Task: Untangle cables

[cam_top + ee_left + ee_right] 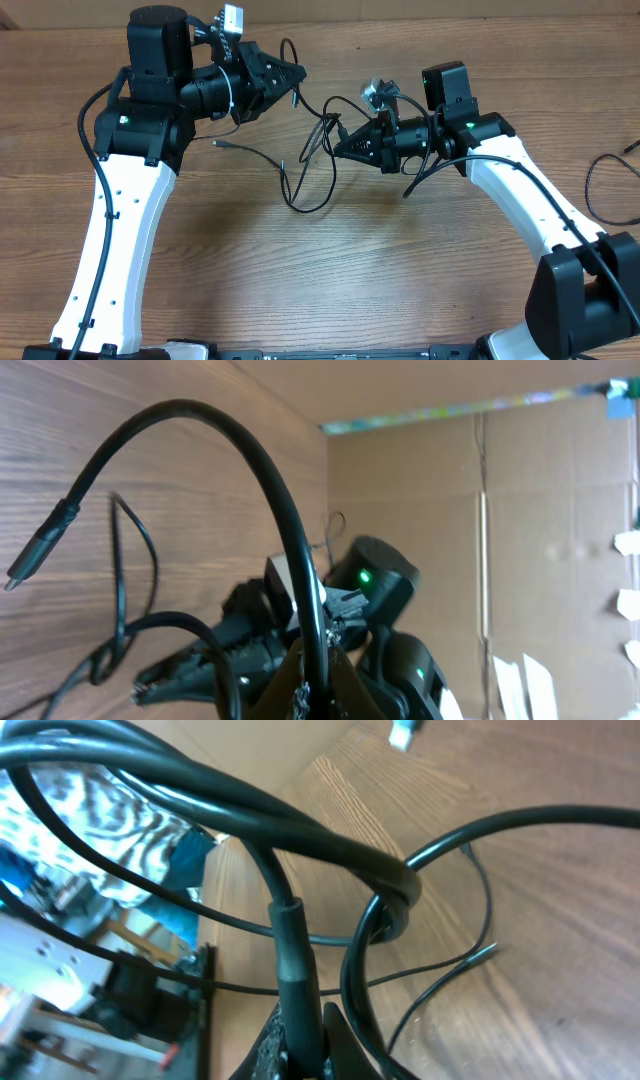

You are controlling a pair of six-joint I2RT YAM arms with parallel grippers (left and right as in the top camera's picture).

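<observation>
Wood table (400,270) backed by cardboard wall (520,540) bears tangled cables (305,180).

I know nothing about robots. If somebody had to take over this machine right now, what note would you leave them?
Left pincer: shut on a black cable that arches out from between its fingers.
Right pincer: shut on a cable too, close to a knot where strands cross.
Cables: one linked tangle strung between the two pincers, with loops and a loose plug end lying on the wooden table.
Done: both arms have a grip.
Left: the strands are not yet separated. Opening the right pincer while watching the knot seems the likely next move.
</observation>
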